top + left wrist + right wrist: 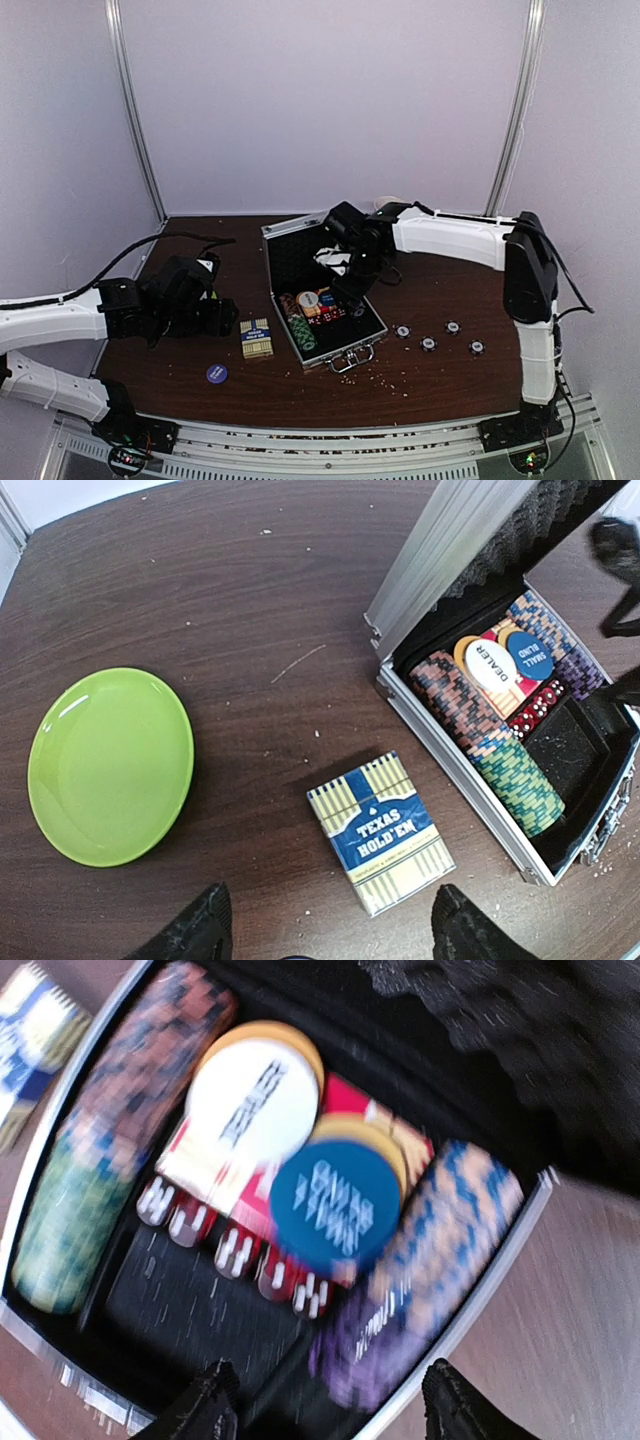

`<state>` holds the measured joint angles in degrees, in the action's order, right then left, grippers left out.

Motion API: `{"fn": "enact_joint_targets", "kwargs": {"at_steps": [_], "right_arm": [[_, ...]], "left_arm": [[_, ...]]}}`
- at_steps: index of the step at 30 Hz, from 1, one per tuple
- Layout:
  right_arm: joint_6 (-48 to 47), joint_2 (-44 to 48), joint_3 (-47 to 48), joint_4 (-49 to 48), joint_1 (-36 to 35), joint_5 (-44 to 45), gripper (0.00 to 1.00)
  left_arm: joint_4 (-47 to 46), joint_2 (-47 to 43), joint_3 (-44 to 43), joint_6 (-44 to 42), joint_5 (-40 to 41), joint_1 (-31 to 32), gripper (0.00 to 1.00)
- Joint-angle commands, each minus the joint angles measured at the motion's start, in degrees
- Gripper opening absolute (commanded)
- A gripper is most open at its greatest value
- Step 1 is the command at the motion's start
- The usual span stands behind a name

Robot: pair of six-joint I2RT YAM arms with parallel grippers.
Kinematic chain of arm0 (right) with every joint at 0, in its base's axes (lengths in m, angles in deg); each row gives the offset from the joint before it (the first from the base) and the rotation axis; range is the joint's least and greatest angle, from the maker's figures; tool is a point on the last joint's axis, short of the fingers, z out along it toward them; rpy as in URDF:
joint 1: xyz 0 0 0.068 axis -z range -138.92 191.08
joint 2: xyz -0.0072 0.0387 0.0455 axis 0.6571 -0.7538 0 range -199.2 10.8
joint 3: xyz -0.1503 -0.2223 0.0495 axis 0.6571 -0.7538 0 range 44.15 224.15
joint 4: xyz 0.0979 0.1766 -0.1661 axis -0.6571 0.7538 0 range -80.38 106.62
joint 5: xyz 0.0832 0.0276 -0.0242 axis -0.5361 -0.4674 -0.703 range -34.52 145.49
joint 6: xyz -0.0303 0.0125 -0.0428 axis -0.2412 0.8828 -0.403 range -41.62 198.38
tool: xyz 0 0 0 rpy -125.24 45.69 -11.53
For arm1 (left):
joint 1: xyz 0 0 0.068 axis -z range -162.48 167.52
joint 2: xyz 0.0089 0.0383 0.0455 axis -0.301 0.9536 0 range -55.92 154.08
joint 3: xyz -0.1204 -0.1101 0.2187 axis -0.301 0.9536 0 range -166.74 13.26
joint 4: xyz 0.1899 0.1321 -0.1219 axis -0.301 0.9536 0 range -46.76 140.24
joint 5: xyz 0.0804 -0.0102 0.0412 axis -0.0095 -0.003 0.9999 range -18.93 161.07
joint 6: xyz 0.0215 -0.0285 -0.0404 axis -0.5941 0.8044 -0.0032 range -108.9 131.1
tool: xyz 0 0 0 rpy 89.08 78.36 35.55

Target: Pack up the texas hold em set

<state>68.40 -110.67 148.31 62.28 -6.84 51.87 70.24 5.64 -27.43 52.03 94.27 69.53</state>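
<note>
The silver briefcase (325, 310) lies open at the middle of the brown bench (440, 385), its foam-lined lid (292, 250) tilted up and back. Inside, rows of stacked chips (480, 735) run along both long sides, and between them a white button (488, 665) and a blue button (530, 655) lie on top of the other contents. The right end effector (330, 1405) hangs directly over the case, its fingers spread apart with nothing between them; the right wrist view is blurred. The card box (380, 832), blue and cream, lies flat on the bench just left of the briefcase's front corner, apart from it. The left end effector (325, 935) is poised near the card box, released, its dark fingertips (195, 930) either side of the box's near edge without touching it. A green plate (110, 765) sits further left, well apart from the box. A blue disc (217, 373) lies near the bench's front edge. Four loose chips (428, 344) are scattered to the right of the case, and pale crumbs speckle the bench.
</note>
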Motion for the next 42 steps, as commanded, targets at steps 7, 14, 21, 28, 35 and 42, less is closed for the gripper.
{"fn": "enact_joint_targets", "kwargs": {"at_steps": [7,14,21,28,35,42], "right_arm": [[-4.9,20.3,-24.1,-3.5,0.2,-1.2,0.63],[-7.5,30.5,-38.1,-2.1,7.8,-1.0,0.61],[-8.7,30.6,-42.9,-0.7,14.1,-0.8,0.62],[-9.6,27.8,-44.7,-3.3,14.3,-2.7,0.67],[-9.8,24.0,-43.4,-4.3,14.2,-4.5,0.65],[-9.3,21.1,-42.9,-4.8,14.1,-4.3,0.60]], "left_arm": [[-4.4,4.8,-1.7,-0.8,-1.5,-0.1,0.70],[-7.0,9.0,-3.2,-2.1,-3.5,-0.1,0.70],[-7.7,10.5,-4.3,-3.0,-4.6,-0.1,0.70],[-8.1,10.3,-3.8,-2.5,-5.1,-0.1,0.70],[-7.9,8.8,-2.8,-1.9,-4.6,0.0,0.70],[-7.8,8.5,-2.5,-1.6,-4.6,-0.1,0.70]]}}
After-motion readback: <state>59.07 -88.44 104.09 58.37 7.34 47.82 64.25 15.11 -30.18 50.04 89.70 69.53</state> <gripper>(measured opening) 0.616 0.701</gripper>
